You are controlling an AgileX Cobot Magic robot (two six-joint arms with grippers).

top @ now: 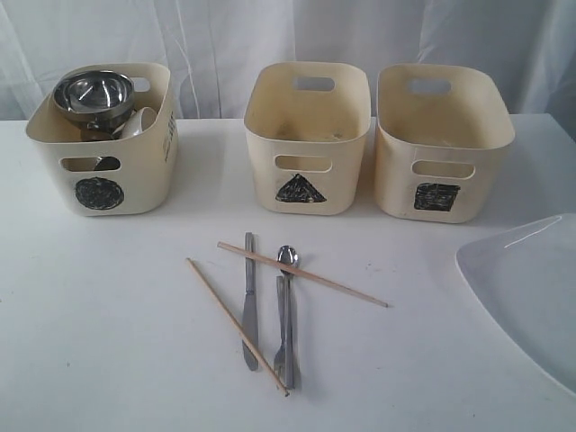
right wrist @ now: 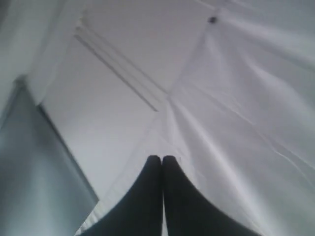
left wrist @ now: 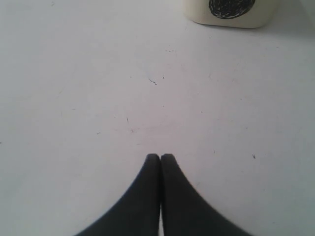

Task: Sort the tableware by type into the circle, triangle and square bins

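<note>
On the white tabletop (top: 99, 351) we are eyeing two chopsticks (top: 342, 289) crossing the knife (top: 249, 306), spoon (top: 287, 256) and fork (top: 283, 346). They are probably light and slippery, best pinched mid-length. The left hand (left wrist: 160, 157) and right hand (right wrist: 162, 158) are fully shut, empty.

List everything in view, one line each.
circle bin: one, cream, left end of row
triangle bin: one, cream, middle
square bin: one, cream, right end
steel bowl: one, silver, top of circle bin
white cup: one, white, circle bin
knife: one, silver, table centre
spoon: one, silver, right of knife
fork: one, silver, beside spoon's handle
chopsticks: two, tan, across the cutlery
plate: one, white, right edge
table: one, white
curtain: one, white, behind
left gripper: black, shut, over bare table
right gripper: black, shut, facing cloth
</note>
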